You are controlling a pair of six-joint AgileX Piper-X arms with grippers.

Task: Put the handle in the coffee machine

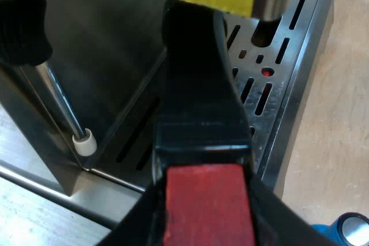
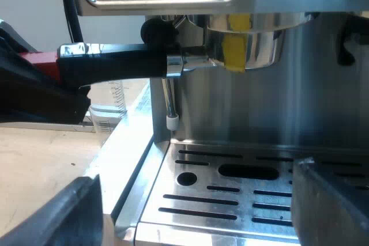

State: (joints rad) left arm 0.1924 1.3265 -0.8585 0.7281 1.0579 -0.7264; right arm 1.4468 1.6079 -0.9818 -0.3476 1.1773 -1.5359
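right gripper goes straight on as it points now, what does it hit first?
Probably the drip tray, or the machine's front wall behind it; depth is unclear. The open right gripper points in below the holder, so should miss it.

Brushed steel espresso machine (image 2: 323, 102), shiny slotted metal drip tray (image 2: 202, 199), glossy black plastic handle (image 2: 115, 64), pale matt wooden tabletop (image 2: 40, 159).

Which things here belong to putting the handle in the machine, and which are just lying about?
Job: metal holder, espresso machine, left gripper gripping the holder's handle.
Lying about: measuring glass, blue tamper, open right gripper.
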